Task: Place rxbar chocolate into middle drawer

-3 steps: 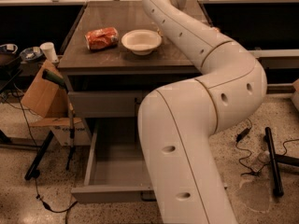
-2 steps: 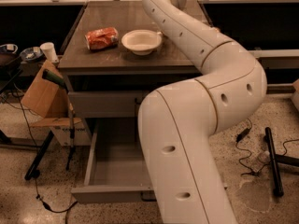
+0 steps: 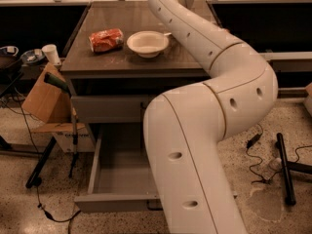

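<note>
1. The gripper is hidden behind the arm. The arm (image 3: 214,116) climbs over the table and leaves at the top edge, but the gripper is low over the table top. Whether it is wide, narrow or holding anything cannot be told.
2. The rxbar is not visible anywhere, neither on the table nor in the drawer. It may be at the hidden gripper or behind the arm, but that is a guess.
3. The arm's elbow folds low in front of the cabinet and its upper link stretches back across the table. This looks like a reach down to the table top, probably to fetch the bar.
4. The bowl (image 3: 147,43) stands upright on the table (image 3: 122,65), just beside the arm. The red can (image 3: 106,40) lies on its side to its left, close but apart. Both sit clear of the front edge and are not part of the job.
5. The middle drawer (image 3: 122,177) is pulled well out below the shut upper front (image 3: 107,108). What shows of its grey tray is bare, with the right part hidden by the arm. It seems ready to take the bar, so the placing is judged not yet done.
6. A cup (image 3: 50,53) and a cardboard box (image 3: 41,94) stand left of the cabinet, out of the arm's way.
7. Writing: the can's print is unreadable. A lower box (image 3: 68,140) carries dark lettering too small to make out.
</note>
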`<state>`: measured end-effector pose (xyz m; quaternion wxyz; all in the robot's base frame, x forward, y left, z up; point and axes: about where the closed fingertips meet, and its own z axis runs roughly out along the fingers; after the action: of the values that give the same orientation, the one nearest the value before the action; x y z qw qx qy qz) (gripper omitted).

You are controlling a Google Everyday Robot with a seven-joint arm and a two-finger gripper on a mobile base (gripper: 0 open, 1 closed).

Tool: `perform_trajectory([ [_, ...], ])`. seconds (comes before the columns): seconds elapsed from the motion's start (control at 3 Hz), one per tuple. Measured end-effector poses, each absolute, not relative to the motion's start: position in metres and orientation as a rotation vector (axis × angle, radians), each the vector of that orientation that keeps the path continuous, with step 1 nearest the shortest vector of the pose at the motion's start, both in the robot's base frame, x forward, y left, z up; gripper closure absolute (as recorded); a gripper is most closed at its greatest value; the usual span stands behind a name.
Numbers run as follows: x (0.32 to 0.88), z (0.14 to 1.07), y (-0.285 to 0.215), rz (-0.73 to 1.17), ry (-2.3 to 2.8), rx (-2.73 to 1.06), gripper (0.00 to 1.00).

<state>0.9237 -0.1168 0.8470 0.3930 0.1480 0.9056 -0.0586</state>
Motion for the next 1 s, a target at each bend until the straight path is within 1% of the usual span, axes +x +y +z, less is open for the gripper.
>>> perform_trajectory([
  [1.0, 0.918, 0.919, -0.158, -0.134, 2.143, 0.458, 1.00],
])
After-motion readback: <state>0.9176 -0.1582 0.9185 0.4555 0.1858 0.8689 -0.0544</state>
